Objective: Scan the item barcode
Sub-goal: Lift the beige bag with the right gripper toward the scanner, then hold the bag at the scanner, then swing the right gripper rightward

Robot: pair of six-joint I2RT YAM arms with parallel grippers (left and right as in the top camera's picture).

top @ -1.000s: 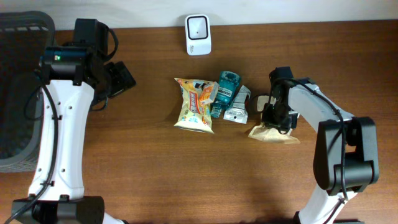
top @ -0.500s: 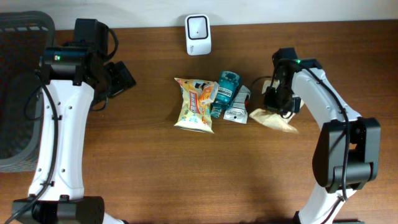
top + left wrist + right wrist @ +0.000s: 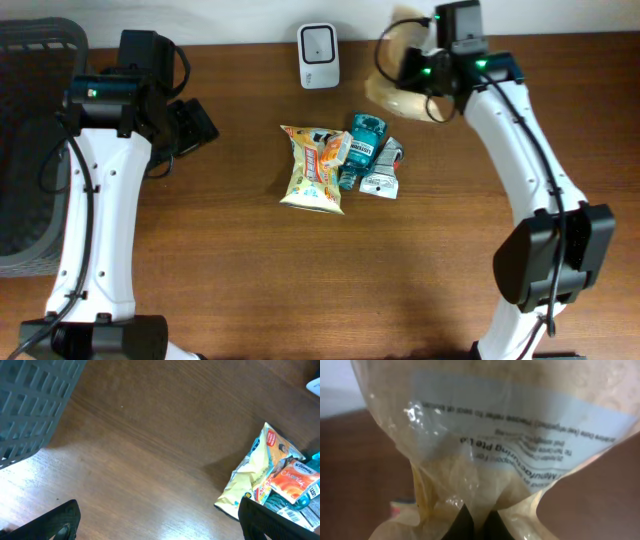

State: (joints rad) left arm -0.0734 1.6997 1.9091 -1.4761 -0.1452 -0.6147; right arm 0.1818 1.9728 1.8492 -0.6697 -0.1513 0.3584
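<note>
A clear bag of tan contents point(image 3: 398, 78) with a pale blue label hangs above the table's back edge, just right of the white scanner point(image 3: 318, 55). My right gripper point(image 3: 428, 70) is shut on the bag's gathered middle. The right wrist view is filled by that bag point(image 3: 490, 435), its label text upside down, with the gripper point(image 3: 479, 527) pinching the plastic at the bottom. No barcode shows on it. My left gripper point(image 3: 192, 126) hovers open at the left; in its wrist view the gripper point(image 3: 160, 527) holds nothing and only bare table lies between its fingers.
A yellow snack bag point(image 3: 315, 168), a teal bottle point(image 3: 362, 148) and a silver-white pack point(image 3: 382, 170) lie together mid-table. A dark grey basket point(image 3: 30, 150) stands at the left edge. The left wrist view shows the basket point(image 3: 35, 400) and the snack bag point(image 3: 260, 475).
My right gripper closed on the tan bag, lifted it off the table to the right of the pile and swung it back and left, up beside the scanner. The left arm stayed still.
</note>
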